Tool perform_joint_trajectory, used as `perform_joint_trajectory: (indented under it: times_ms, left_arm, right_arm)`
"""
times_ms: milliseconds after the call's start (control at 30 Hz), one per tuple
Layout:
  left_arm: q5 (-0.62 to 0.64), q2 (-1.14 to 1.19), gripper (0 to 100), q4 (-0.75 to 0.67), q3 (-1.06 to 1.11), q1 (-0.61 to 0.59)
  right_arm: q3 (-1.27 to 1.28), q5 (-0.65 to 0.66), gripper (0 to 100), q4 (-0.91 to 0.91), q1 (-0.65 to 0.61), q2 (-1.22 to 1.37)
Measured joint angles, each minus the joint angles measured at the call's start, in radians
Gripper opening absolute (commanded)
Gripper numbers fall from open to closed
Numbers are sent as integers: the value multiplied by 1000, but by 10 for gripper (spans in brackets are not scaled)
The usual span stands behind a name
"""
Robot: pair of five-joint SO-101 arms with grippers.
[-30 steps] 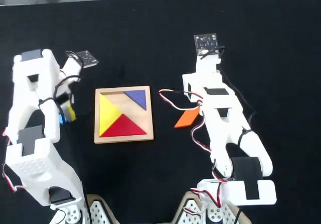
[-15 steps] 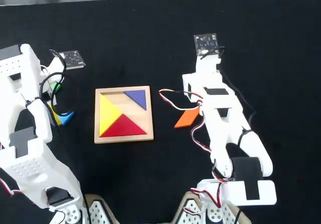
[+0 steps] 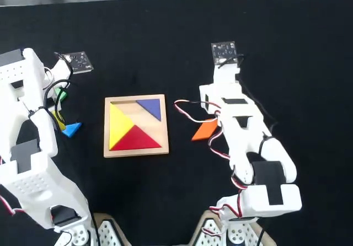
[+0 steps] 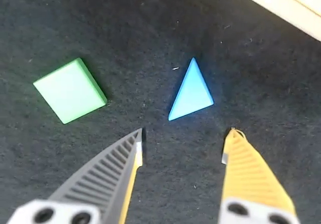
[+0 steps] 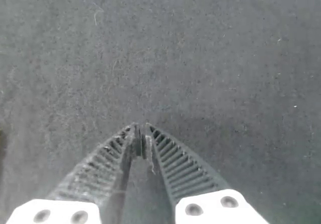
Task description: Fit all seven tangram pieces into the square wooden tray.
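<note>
Wooden tray (image 3: 135,153) sitting part filled, with the left jaws lining up on a loose triangle.

Yellow triangle (image 3: 119,126), red triangle (image 3: 137,140) and dark blue triangle (image 3: 151,108) are lying flat inside the tray, leaving bare wood showing toward its right side (room for the smaller pieces, I'd guess). Left of the tray, on the black surface (image 3: 165,47), the light blue triangle (image 4: 191,91) is lying near the green square (image 4: 70,90). The left jaws are hanging wide apart with nothing in them, poised just short of that triangle, likely so they can drop and pinch it. An orange piece (image 3: 205,129) is waiting right of the tray, beside the right arm (image 3: 242,130), whose jaws are pressed together, holding nothing, over bare surface and out of the way.
</note>
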Motion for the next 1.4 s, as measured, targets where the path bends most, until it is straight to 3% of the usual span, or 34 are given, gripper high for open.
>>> perform_joint_trajectory:
  times_ms: [300, 500, 700, 933, 1400]
  left_arm:
    - [-9, 0, 265, -2, -57, 0]
    - [-9, 0, 265, 109, -91, 0]
    - [-9, 0, 298, 127, -87, 0]
    - [-9, 0, 299, -55, 83, 0]
    - [-9, 140, 295, -123, 123, 17]
  right_arm:
    - [0, 0, 22, -5, 0, 5]
    - [0, 0, 22, -8, -2, 6]
    - [0, 0, 22, -8, -3, 6]
    - [0, 0, 23, -8, -3, 6]
    - [0, 0, 22, -8, -3, 6]
